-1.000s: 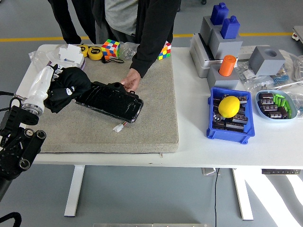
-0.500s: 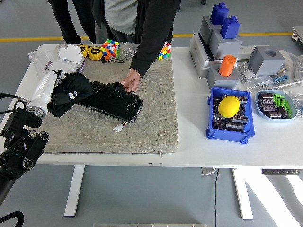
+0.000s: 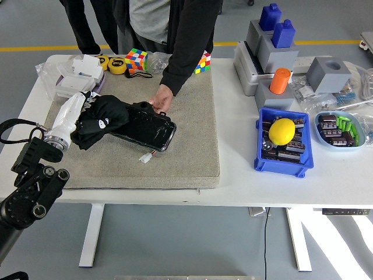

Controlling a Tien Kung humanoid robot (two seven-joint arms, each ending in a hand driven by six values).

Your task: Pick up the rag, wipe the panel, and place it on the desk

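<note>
A black rag is bunched in my left hand, which has a white forearm and comes in from the lower left. The rag rests on the left end of the glossy black panel, which lies on the grey mat. A person at the far side holds the panel's far edge steady with one hand. My right hand is out of view.
Rubik's cubes, yellow tape measures and a white box sit along the mat's far edge. A small white connector lies in front of the panel. A blue bin with a yellow lemon and grey blocks stand at the right.
My left hand has moved to the right with the rag, sliding it a little further over the left end of the panel. The person's hand has stayed on the panel.
</note>
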